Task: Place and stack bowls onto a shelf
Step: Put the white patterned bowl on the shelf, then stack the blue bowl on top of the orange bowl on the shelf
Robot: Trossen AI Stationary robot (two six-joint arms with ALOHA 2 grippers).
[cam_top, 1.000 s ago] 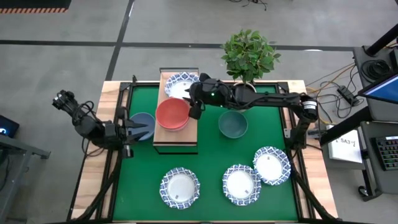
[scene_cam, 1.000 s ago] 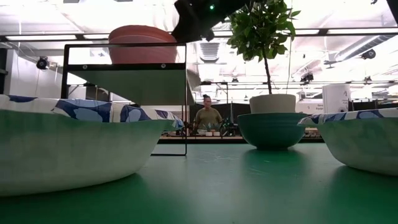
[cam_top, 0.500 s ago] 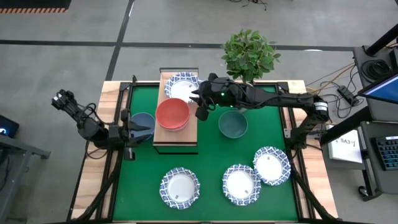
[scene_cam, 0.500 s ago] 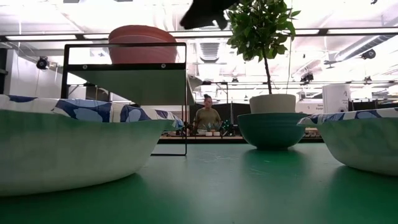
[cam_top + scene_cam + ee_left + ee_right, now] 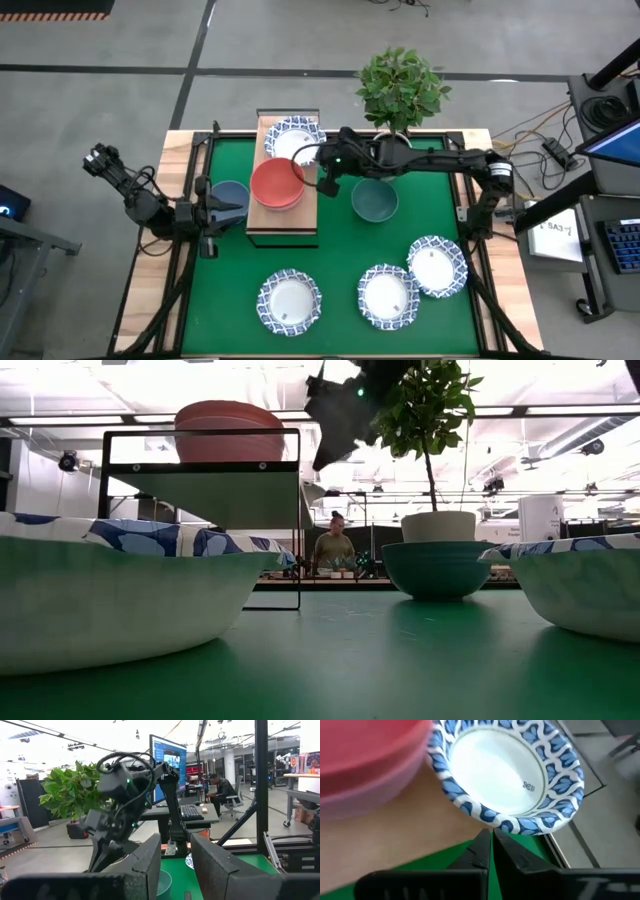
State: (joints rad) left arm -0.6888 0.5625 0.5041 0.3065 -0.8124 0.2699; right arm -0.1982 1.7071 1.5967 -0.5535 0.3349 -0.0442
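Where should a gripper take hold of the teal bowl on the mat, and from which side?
Grip the teal bowl by its rim, coming down from above. It sits upright and open on the green mat, so one finger can go inside the wall and one outside. The rim section facing the shelf is probably handiest, since the right gripper hangs just beside it and nothing stands between them.
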